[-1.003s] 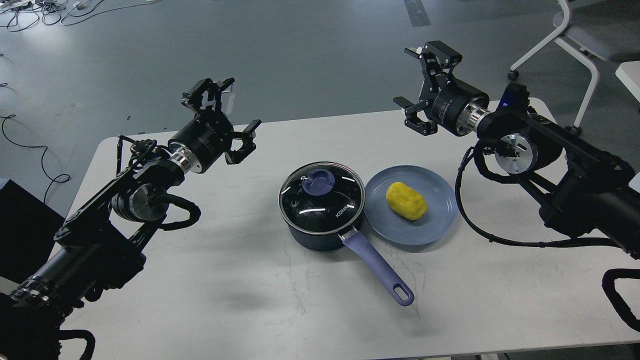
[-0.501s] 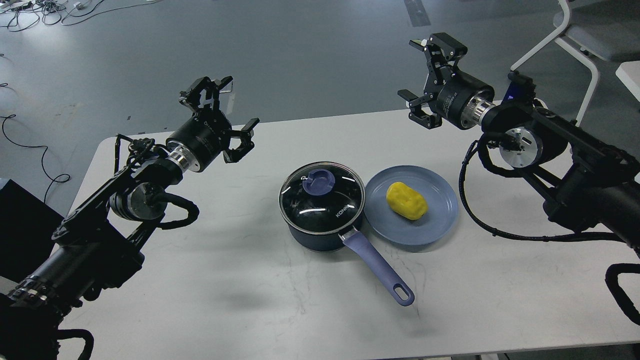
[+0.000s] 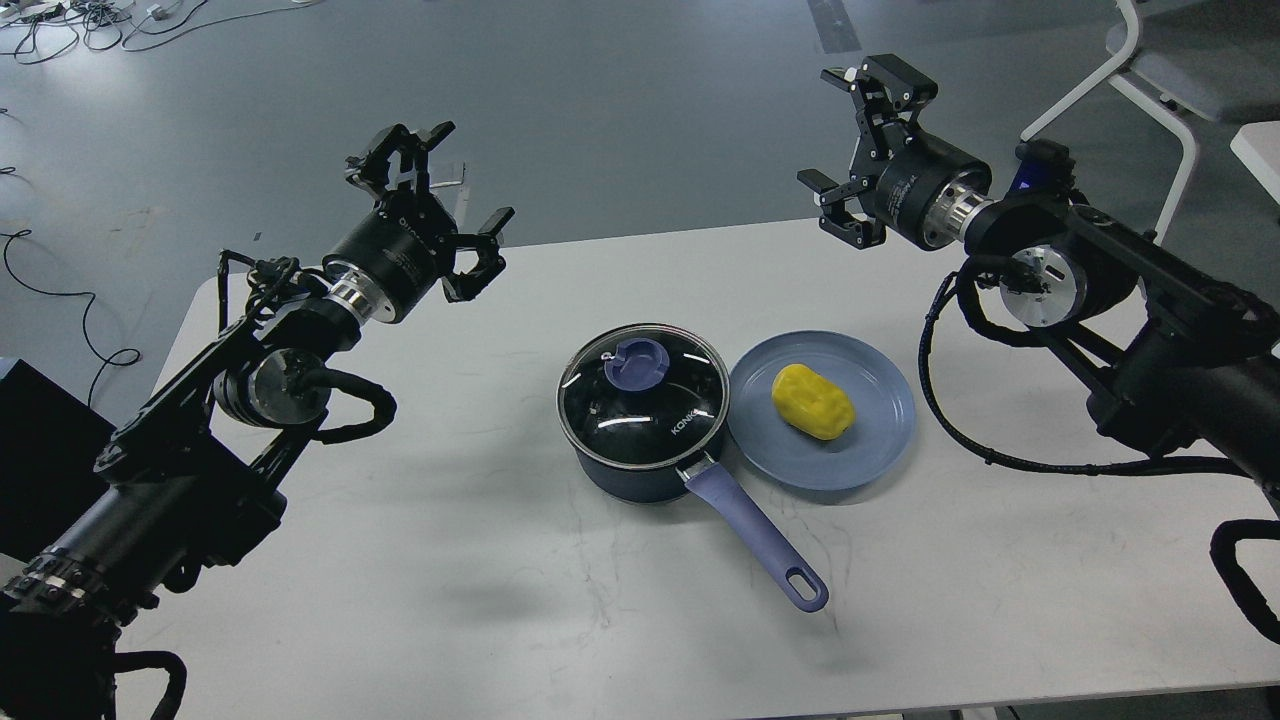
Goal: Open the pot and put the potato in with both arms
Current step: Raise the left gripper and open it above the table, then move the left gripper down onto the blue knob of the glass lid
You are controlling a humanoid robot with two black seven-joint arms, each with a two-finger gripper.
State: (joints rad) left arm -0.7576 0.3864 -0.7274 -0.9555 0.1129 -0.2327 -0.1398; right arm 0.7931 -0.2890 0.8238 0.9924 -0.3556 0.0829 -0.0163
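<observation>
A dark pot (image 3: 640,455) with a purple handle stands in the middle of the white table (image 3: 480,600). A glass lid (image 3: 645,395) with a purple knob (image 3: 638,362) covers it. A yellow potato (image 3: 813,401) lies on a blue plate (image 3: 870,440) just right of the pot. My left gripper (image 3: 445,195) is open and empty, raised above the table's far left, well away from the pot. My right gripper (image 3: 860,135) is open and empty, raised above the table's far edge, behind the plate.
A white chair (image 3: 1160,70) stands on the grey floor at the far right. Cables (image 3: 60,25) lie on the floor at the far left. The pot's handle (image 3: 760,540) points toward the table's near edge.
Both arms have risen and drawn back a little from the table's middle. Both grippers stay open. The pot, lid, plate and potato have not moved.
</observation>
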